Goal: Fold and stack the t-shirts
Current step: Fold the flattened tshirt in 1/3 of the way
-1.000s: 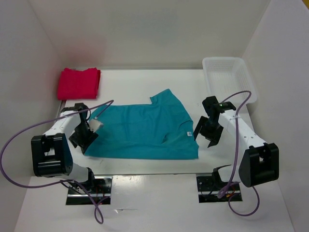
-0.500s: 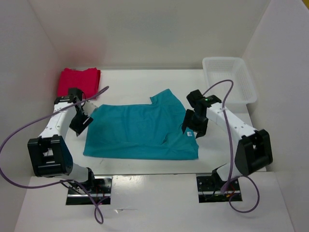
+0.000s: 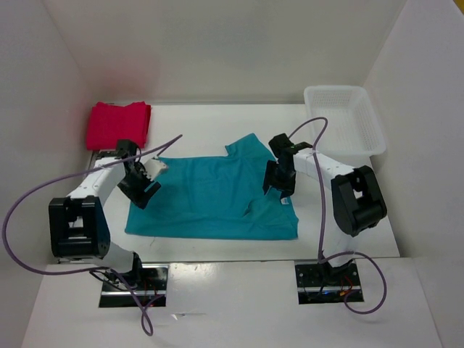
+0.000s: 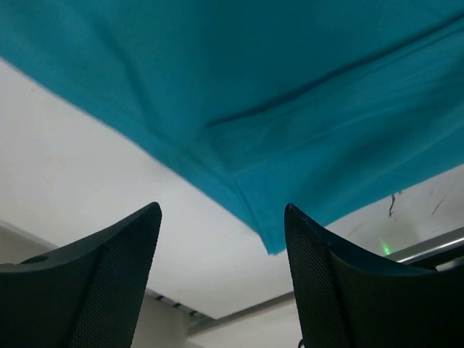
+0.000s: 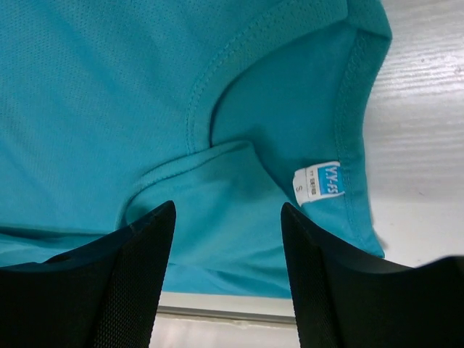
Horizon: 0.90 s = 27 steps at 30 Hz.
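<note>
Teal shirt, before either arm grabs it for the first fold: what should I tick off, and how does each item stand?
1. Left pincer open and empty: ok.
2. Right pincer open and empty: ok.
3. Teal shirt spread smooth: not ok, a pucker of cloth lies beside the collar.
4. Left pincer lined up on a shirt corner: ok, its wrist view shows the corner between the fingers.
5. Either pincer low enough to pinch cloth: cannot tell.
6. Folded red pile apart from the teal shirt: ok.
</note>
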Motion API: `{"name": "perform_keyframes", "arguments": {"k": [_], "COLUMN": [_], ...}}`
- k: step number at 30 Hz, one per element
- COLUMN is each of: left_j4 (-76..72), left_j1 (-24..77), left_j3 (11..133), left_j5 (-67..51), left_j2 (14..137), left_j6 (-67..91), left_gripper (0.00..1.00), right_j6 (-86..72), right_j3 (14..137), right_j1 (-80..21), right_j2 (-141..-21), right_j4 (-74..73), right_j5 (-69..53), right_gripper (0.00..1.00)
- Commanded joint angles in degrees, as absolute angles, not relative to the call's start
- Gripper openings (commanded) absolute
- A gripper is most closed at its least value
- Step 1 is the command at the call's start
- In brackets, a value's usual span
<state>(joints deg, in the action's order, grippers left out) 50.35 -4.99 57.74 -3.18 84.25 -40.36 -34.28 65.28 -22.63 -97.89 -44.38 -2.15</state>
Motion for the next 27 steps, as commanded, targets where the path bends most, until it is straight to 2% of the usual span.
{"name": "perform_keyframes", "arguments": {"k": [1,10,15,16,18,19,22,26,27], "left_j4": [46.7,42.5,42.5,43.0,43.0,43.0,43.5,44.0,44.0], "left_j1": [-3.0,-3.0,-3.0,-3.0,-3.0,-3.0,-3.0,-3.0,-3.0], "left_j3": [57.1,56.5,55.5,54.9,54.9,54.4,54.4,55.0,55.0], "left_j5": [-8.9,-8.1,-6.9,-6.9,-6.9,-6.9,-6.2,-5.6,-5.0], "left_j2": [87.1,96.5,97.0,97.0,96.3,95.7,94.4,92.8,92.8], "left_j6": [-40.6,-37.4,-37.4,-36.8,-36.3,-36.3,-34.7,-32.7,-32.7], "left_gripper": [0.77,0.77,0.54,0.46,0.4,0.32,0.21,0.21,0.37], "right_j6": [-32.8,-32.3,-32.3,-32.3,-32.3,-32.3,-31.7,-31.7,-31.7], "right_j3": [67.4,66.4,66.4,66.4,65.8,65.8,65.8,65.8,65.8], "right_j1": [-22.7,-23.2,-23.2,-23.2,-23.2,-23.2,-23.2,-23.2,-23.2], "right_j2": [-98.8,-99.8,-101.2,-101.8,-101.8,-102.3,-102.8,-103.5,-103.5], "right_j4": [-40.3,-39.3,-39.3,-39.9,-39.9,-39.9,-39.9,-39.3,-39.3], "right_j5": [-2.5,-2.5,-0.9,-0.4,0.3,0.3,0.3,0.3,0.3], "right_gripper": [0.66,0.69,0.71,0.73,0.73,0.73,0.73,0.61,0.55]}}
